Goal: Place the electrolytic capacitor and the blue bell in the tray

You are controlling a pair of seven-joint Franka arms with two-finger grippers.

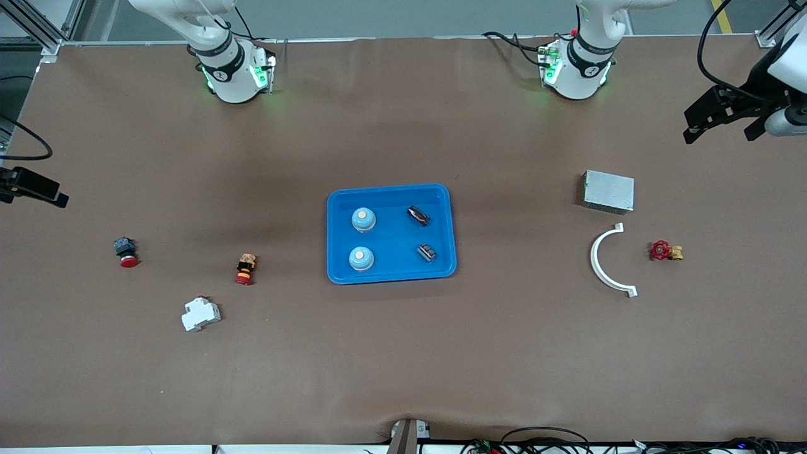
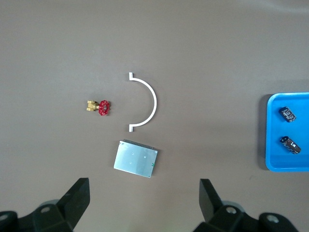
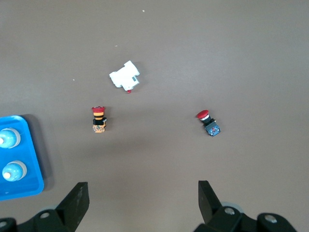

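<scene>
The tray (image 1: 390, 276) sits mid-counter (image 1: 403, 366), holding two bells (image 1: 363, 219) toward the right arm's end and two capacitors (image 1: 418, 215) toward the left arm's. Toward the left arm's end lie a metal box (image 1: 608, 191), a curved bracket (image 1: 606, 263) nearer the camera, and a valve (image 1: 665, 251) beside it. Toward the right arm's end lie two push buttons (image 1: 245, 269) and a circuit breaker (image 1: 200, 314).

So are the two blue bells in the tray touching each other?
Apart. The front view shows one blue bell and the other blue bell with a strip of bare tray floor between them; the right wrist view shows the same gap.
</scene>
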